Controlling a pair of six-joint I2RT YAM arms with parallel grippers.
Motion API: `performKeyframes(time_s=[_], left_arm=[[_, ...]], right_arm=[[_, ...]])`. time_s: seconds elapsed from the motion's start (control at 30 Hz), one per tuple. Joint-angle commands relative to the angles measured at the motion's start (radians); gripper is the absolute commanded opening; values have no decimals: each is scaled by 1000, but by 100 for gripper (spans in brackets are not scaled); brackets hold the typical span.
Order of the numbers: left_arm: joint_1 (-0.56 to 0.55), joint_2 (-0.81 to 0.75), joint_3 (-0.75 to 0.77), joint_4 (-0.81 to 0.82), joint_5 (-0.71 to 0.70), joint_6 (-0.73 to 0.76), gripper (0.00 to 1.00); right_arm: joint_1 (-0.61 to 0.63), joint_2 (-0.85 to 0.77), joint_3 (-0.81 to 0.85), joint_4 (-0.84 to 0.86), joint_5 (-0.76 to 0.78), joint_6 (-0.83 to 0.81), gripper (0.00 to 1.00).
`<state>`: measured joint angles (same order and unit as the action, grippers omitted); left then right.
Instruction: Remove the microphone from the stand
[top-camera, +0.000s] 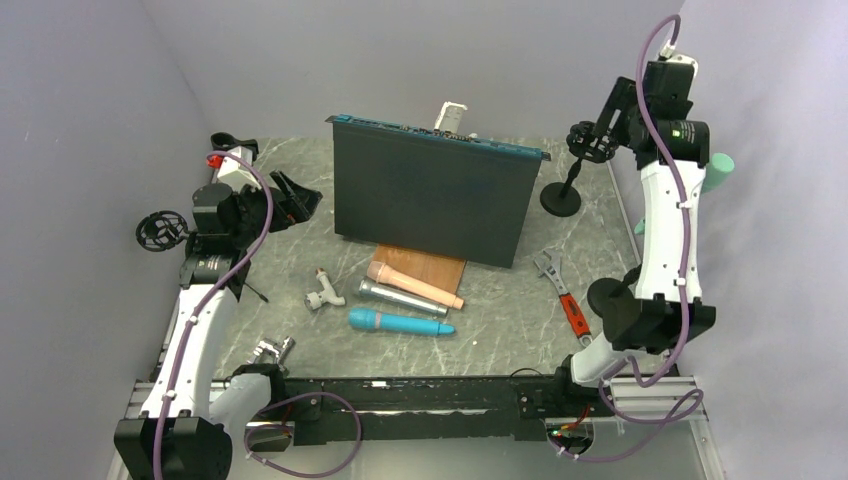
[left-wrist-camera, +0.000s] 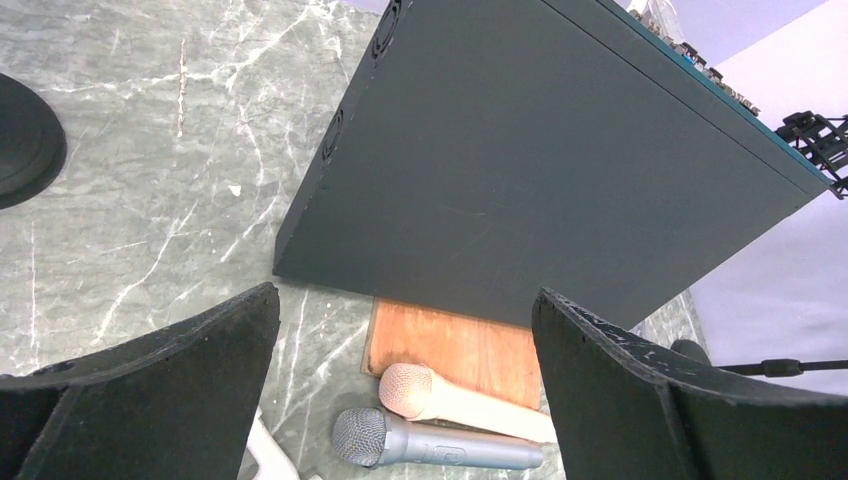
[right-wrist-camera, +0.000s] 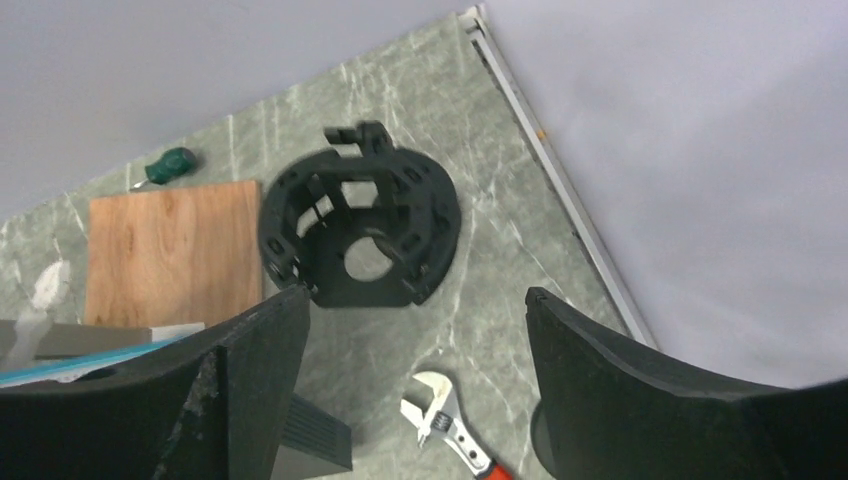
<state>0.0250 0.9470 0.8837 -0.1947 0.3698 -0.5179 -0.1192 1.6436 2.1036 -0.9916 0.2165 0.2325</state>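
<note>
The pink microphone (top-camera: 415, 285), silver microphone (top-camera: 403, 298) and blue microphone (top-camera: 400, 322) lie side by side on the marbled table (top-camera: 500, 320), heads to the left. The pink one is just at the front edge of a wooden board (top-camera: 430, 260) that pokes out from under the upright dark console (top-camera: 430, 195). The stand (top-camera: 563, 195) is at the back right, well apart from them; the table shows through the ring of its black shock mount (right-wrist-camera: 360, 230). The right gripper (right-wrist-camera: 415, 300) hangs just above that mount, fingers spread wide, gripping nothing. One fingertip overlaps the mount's rim in the wrist view; whether it touches I cannot tell. A red-handled adjustable wrench (top-camera: 562, 290) lies near the stand's base. The left gripper (left-wrist-camera: 405, 300) is spread fully, nothing between its fingers, over the table's left side, near a second shock mount (top-camera: 160, 230)
</note>
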Motion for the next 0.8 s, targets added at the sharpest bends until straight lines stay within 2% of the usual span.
performKeyframes(time_s=[0.0,0.1,0.23,0.6,0.67,0.77], left_arm=[[5,-5,-6,54,31,-13,99],[5,-4,-6,54,33,-14,99],[5,-7,-6,52,28,-9,99],[5,-17,-5,54,29,-8,99],[5,-17,-7,55,31,-8,99],[5,-16,-6,57,32,-8,99]], right_arm=[[-5,-71,-144,51,58,12,77],[-5,-69,-181,59,49,20,67],[-5,-41,-180,57,53,38,62],[12,32,-174,81,180,51,58],[14,52,-161,79,161,58,56],[40,93,-118,61,210,58,55]])
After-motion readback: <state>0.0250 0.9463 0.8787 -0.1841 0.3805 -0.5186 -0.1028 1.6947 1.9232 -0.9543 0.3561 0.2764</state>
